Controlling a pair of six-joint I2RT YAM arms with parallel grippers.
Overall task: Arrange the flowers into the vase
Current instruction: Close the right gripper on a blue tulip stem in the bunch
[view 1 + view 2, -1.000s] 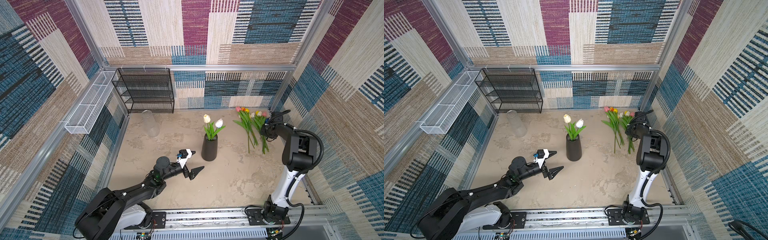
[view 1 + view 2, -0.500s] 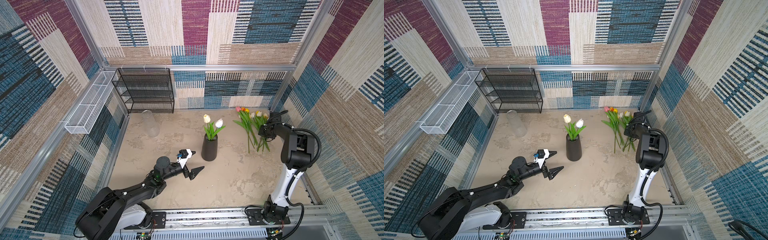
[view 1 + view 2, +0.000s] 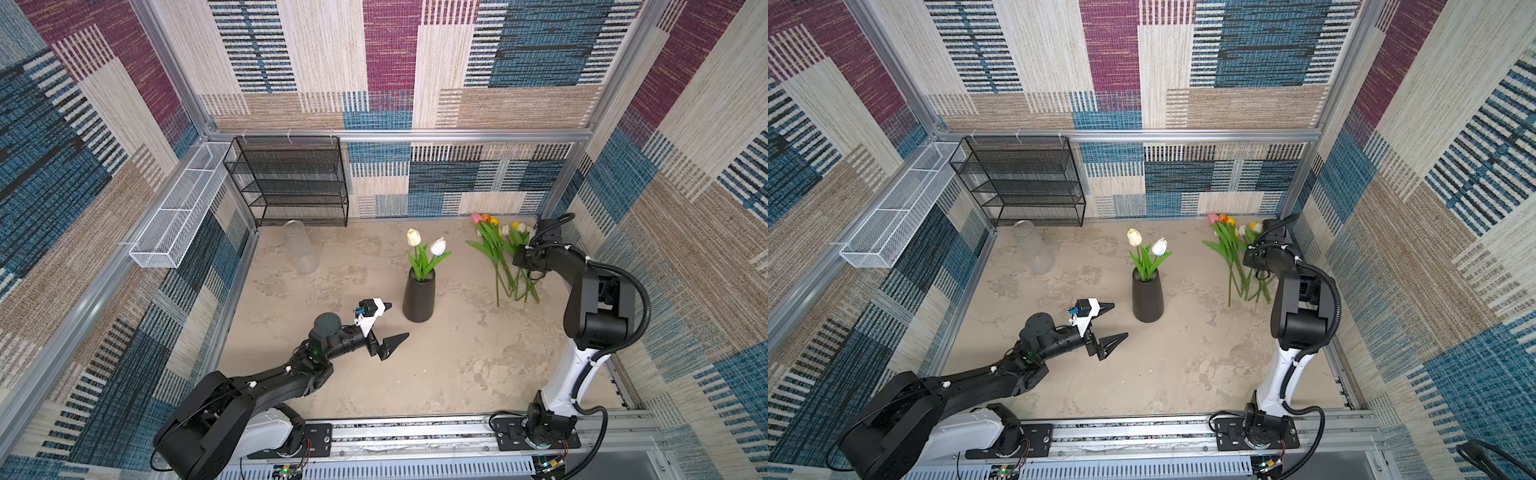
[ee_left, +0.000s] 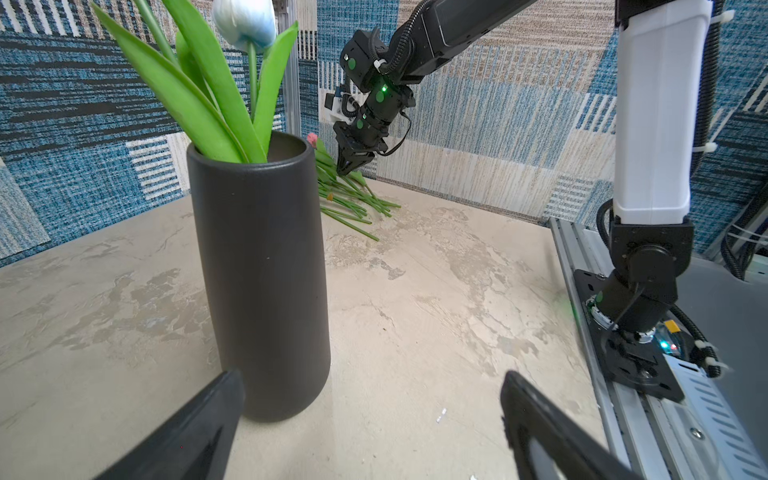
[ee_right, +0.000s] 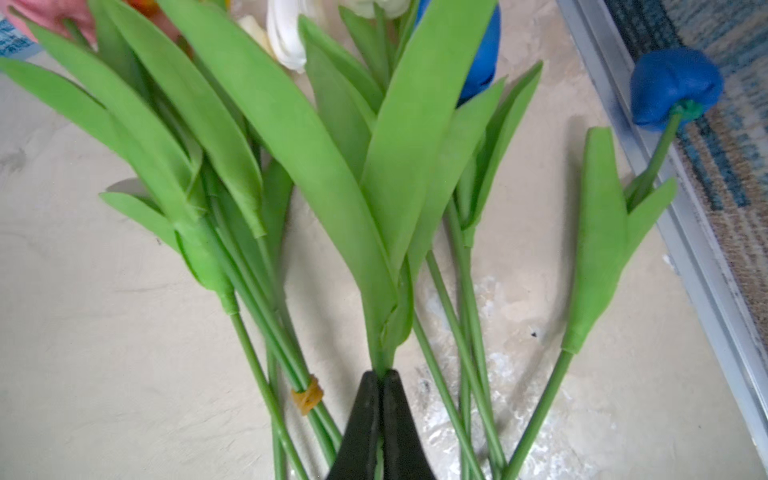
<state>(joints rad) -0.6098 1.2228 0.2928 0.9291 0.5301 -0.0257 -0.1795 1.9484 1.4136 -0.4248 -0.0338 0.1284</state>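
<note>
The black vase (image 3: 419, 299) (image 3: 1147, 299) (image 4: 262, 270) stands mid-table and holds a cream tulip (image 3: 413, 237) and a white tulip (image 3: 437, 246). The other flowers (image 3: 496, 253) (image 3: 1229, 249) lie in a loose pile at the back right, with pink, orange, yellow, white and blue heads. My right gripper (image 5: 381, 376) (image 4: 349, 166) is shut on the green stem of one tulip (image 5: 386, 249) in that pile, just below its leaves. My left gripper (image 3: 399, 320) (image 3: 1120, 320) (image 4: 370, 376) hovers open and empty just in front of and left of the vase.
A black wire shelf (image 3: 291, 183) stands against the back wall. A white mesh basket (image 3: 178, 208) hangs on the left wall. A clear jar (image 3: 301, 247) stands by the shelf. One blue tulip (image 5: 673, 87) lies apart against the aluminium rail (image 5: 681, 232). An orange band (image 5: 307, 395) ties several stems.
My right gripper has closed on a tulip stem and risen slightly. The left arm has not moved.
</note>
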